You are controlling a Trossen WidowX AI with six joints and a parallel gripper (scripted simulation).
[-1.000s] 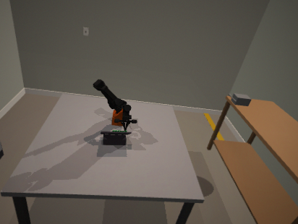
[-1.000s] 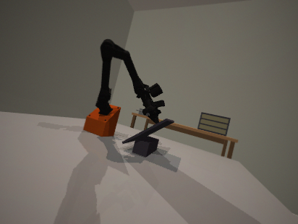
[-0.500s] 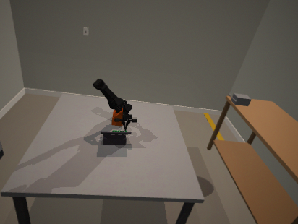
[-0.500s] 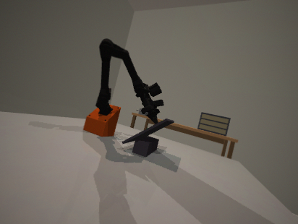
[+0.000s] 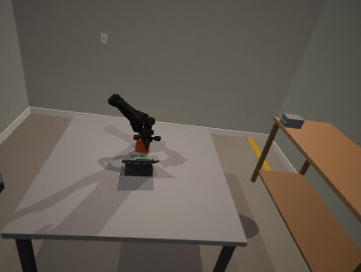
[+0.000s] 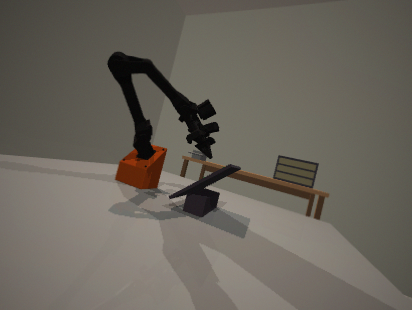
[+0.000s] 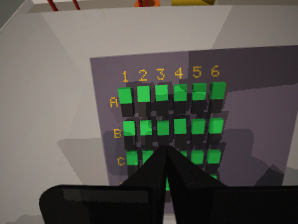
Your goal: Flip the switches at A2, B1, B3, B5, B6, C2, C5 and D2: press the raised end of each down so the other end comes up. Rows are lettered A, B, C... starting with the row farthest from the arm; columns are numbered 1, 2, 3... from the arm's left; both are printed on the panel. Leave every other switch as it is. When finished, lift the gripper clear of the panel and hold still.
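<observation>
My gripper (image 5: 146, 148) (image 6: 210, 157) (image 7: 165, 151) is shut and empty, held above the tilted dark panel (image 5: 125, 161) (image 6: 202, 183) (image 7: 252, 120). In the wrist view the panel shows green-and-black switches under numbers 1 to 6. Switches A2 (image 7: 143, 94), B1 (image 7: 129, 128), B3 (image 7: 163, 128), B5 (image 7: 198, 126), B6 (image 7: 215, 125) and C5 (image 7: 197, 157) show. C2 (image 7: 147, 155) is partly covered by the fingers. The fingertips appear over row C, around columns 3 and 4. Most of row D, including D2, is hidden. I cannot tell surely which ends are raised.
The panel sits on a dark block (image 5: 138, 169) (image 6: 200, 204) on the grey table (image 5: 188, 206) (image 6: 65, 225). The orange arm base (image 5: 141, 146) (image 6: 137, 173) stands behind it. A wooden bench (image 5: 322, 145) with a grey box (image 5: 292, 121) stands apart.
</observation>
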